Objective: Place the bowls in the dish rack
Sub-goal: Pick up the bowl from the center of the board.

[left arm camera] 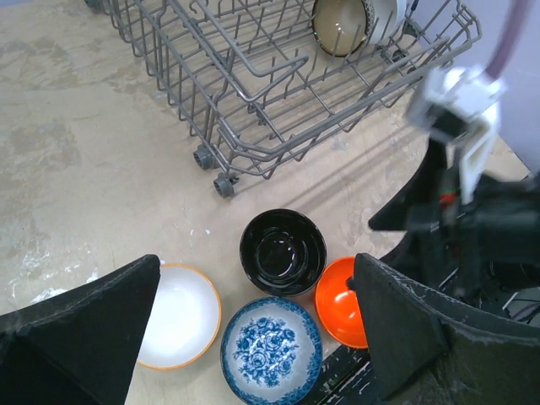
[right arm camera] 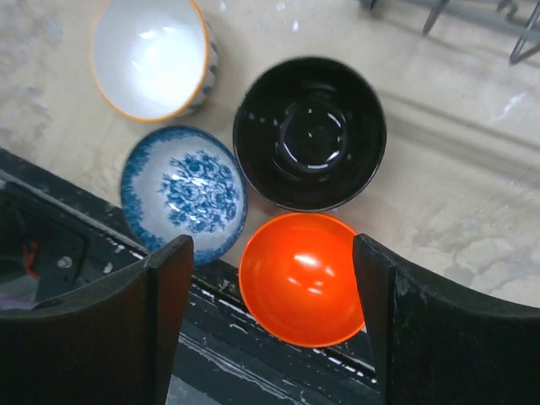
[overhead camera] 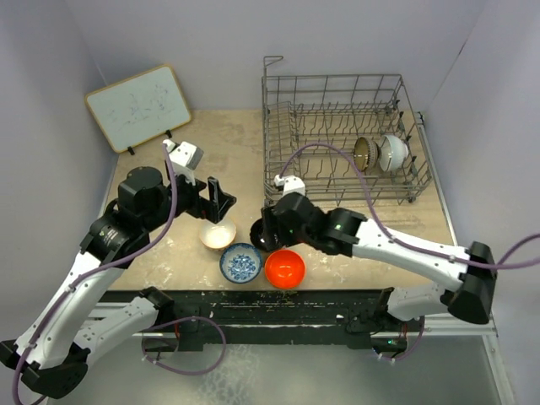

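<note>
The grey wire dish rack (overhead camera: 337, 126) stands at the back right, with a brown-rimmed bowl (overhead camera: 365, 154) and a white bowl (overhead camera: 393, 152) on edge at its right end. Near the front edge sit a cream bowl (overhead camera: 218, 234), a blue-and-white bowl (overhead camera: 240, 263) and an orange-red bowl (overhead camera: 284, 268). A glossy black bowl (right arm camera: 310, 133) sits behind these, under my right gripper in the top view. My right gripper (right arm camera: 272, 249) hangs open above the black bowl, holding nothing. My left gripper (left arm camera: 253, 270) is open and empty above the cluster, nearest the cream bowl.
A small whiteboard (overhead camera: 139, 105) leans at the back left. The black front rail (overhead camera: 278, 304) runs right beside the orange-red and blue-and-white bowls. My right arm (left arm camera: 464, 169) crosses between the rack's front left corner (left arm camera: 224, 181) and the bowls.
</note>
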{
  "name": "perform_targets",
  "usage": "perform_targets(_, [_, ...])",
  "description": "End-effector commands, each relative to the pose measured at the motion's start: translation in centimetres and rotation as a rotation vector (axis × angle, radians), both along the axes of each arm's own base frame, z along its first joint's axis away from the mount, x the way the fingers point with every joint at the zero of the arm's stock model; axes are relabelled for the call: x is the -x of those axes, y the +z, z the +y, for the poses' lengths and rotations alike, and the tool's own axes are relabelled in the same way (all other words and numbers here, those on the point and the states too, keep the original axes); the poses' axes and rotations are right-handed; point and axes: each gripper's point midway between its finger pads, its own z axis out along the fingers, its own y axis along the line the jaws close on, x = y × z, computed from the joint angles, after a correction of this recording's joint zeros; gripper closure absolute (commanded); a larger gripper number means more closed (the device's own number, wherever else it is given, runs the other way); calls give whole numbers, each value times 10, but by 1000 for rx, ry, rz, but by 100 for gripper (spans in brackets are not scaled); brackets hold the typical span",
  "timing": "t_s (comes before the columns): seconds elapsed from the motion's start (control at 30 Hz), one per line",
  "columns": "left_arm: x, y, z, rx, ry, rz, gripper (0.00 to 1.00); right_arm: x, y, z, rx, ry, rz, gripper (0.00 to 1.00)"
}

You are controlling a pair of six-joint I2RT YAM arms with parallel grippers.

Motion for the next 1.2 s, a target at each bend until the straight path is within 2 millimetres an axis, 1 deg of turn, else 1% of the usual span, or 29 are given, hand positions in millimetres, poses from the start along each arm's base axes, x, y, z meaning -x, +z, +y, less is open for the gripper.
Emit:
perform_targets(0.0, [3, 28, 8, 48, 33, -63, 1, -13, -13, -4, 30, -195, -17, 23])
perform_targets(0.13, [4, 28, 8, 40, 27, -67, 1, -12, -36, -17, 91, -267, 0, 24])
perform_targets(0.2, [4, 27, 9, 40, 26, -69, 1, -11, -50, -20, 118, -288, 17, 24])
perform_targets(0.3, [5, 25, 8, 46, 21, -76, 1, -11, -71, -11, 126, -266, 43, 26])
perform_targets(0.43, [7, 25, 10, 43, 19, -85, 1, -19, -93, -4, 138, -270, 40, 31])
perform_targets(0.53, [8, 26, 11, 37, 18, -98, 1, -31, -105, -3, 143, -304, 46, 33])
perform_targets(0.67, [10, 28, 14, 27, 16, -114, 1, -44, -110, 3, 100, -325, 52, 38])
perform_targets(0.7, [10, 27, 14, 23, 17, -117, 1, -46, -115, 3, 105, -329, 58, 39])
perform_targets(0.87, [6, 21, 15, -2, 23, -110, 1, -49, -136, 1, 146, -340, 84, 46])
perform_targets(0.93, [6, 18, 15, -7, 23, -102, 1, -48, -140, 1, 149, -345, 92, 46])
perform_targets(0.97, [6, 16, 15, -8, 21, -102, 1, -44, -149, -6, 173, -351, 102, 47])
perform_targets(1.0, [6, 14, 15, -9, 23, -98, 1, -42, -154, -10, 184, -359, 108, 49])
perform_targets(1.03, [5, 13, 15, -10, 23, -94, 1, -41, -156, -11, 187, -363, 111, 55])
perform_targets(1.1, [6, 11, 15, -11, 25, -93, 1, -42, -155, -16, 195, -380, 101, 72])
perform_targets(1.13, [5, 10, 15, -13, 25, -89, 1, -43, -153, -18, 199, -386, 92, 80])
perform_targets(1.17, [5, 9, 15, -14, 26, -88, 1, -45, -150, -19, 207, -390, 83, 84])
